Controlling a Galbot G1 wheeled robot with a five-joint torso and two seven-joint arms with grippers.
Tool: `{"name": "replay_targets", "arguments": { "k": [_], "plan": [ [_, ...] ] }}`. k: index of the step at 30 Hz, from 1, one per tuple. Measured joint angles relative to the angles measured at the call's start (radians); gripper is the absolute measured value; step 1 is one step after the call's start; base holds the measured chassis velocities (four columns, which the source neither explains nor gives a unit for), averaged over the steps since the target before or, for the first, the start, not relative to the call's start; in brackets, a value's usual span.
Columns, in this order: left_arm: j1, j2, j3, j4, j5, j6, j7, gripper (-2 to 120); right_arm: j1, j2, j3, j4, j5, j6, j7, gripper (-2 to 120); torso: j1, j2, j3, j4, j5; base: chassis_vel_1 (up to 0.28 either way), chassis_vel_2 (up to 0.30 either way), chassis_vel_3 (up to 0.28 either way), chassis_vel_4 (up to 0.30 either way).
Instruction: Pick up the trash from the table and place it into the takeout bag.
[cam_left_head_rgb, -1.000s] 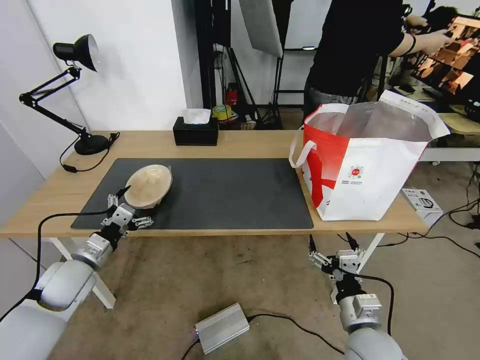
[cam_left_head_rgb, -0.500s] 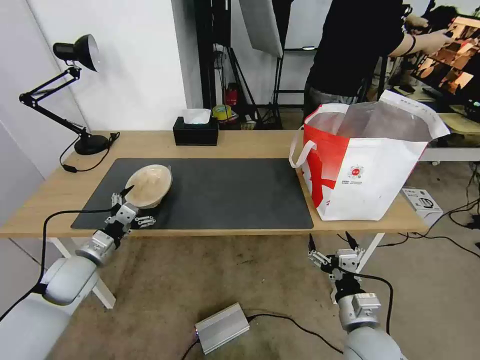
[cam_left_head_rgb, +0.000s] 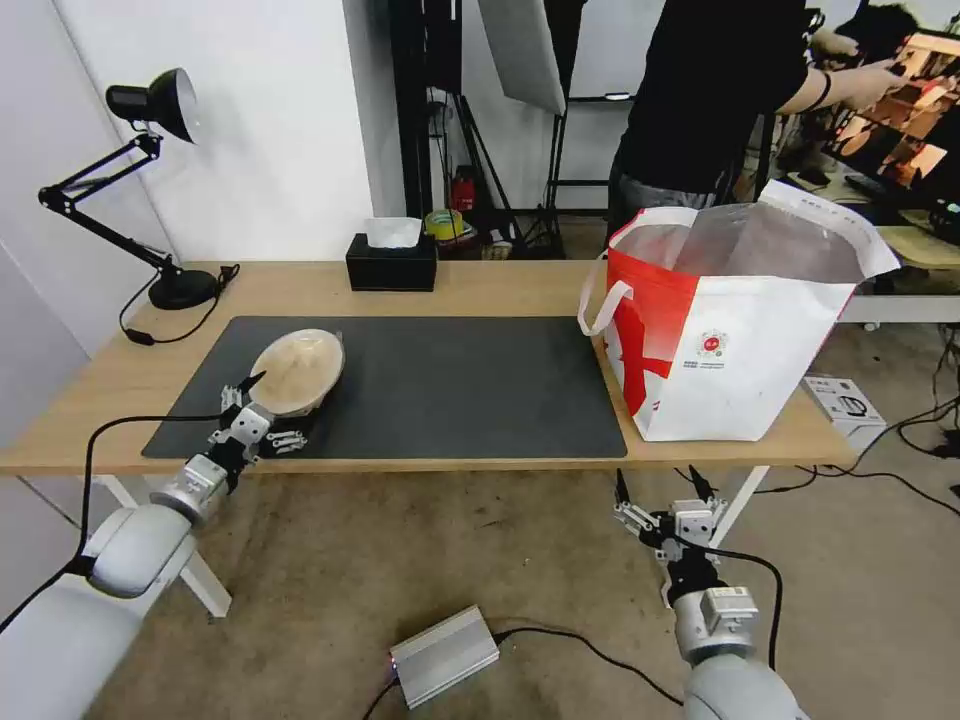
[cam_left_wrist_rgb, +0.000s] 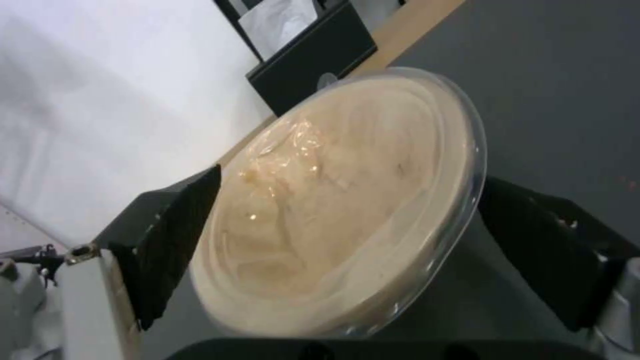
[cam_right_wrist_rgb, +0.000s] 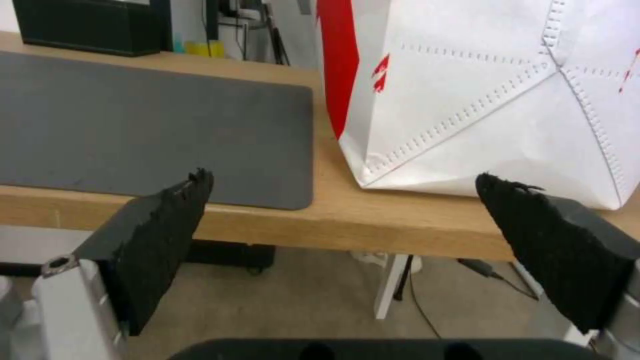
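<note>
A beige pulp bowl (cam_left_head_rgb: 297, 370) under a clear film stands tilted on the left part of the dark mat (cam_left_head_rgb: 450, 385), its inside turned toward me. My left gripper (cam_left_head_rgb: 272, 408) is open at its near rim, one finger (cam_left_wrist_rgb: 173, 235) on each side of the bowl (cam_left_wrist_rgb: 333, 210); one pad touches the rim and the other stands just off it. The white-and-red takeout bag (cam_left_head_rgb: 740, 350) stands open at the table's (cam_left_head_rgb: 500, 285) right end. Below the table's front edge, before the bag (cam_right_wrist_rgb: 480, 100), my right gripper (cam_left_head_rgb: 657, 480) hangs open and holds nothing.
A black tissue box (cam_left_head_rgb: 392, 262) sits at the back of the table and a black desk lamp (cam_left_head_rgb: 150, 180) at its far left. On the floor lie a silver box (cam_left_head_rgb: 443, 655) with a cable and a white carton (cam_left_head_rgb: 845, 400). A person stands behind the bag.
My left arm has lowered and shifted a little, with the gripper edging in at the bowl's near rim. The bowl, the bag and the right arm have stayed put.
</note>
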Motion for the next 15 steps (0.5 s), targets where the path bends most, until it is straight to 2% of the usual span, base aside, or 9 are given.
{"name": "replay_targets", "arguments": {
  "k": [15],
  "plan": [
    [-0.029,0.003,0.032,0.014,0.000,0.000,0.000,100,0.002,0.007,-0.002,-0.003,-0.003,0.000,0.000,100,0.000,0.000,0.000,0.0000,0.0000,0.000,0.000,0.000,0.000]
  ]
}}
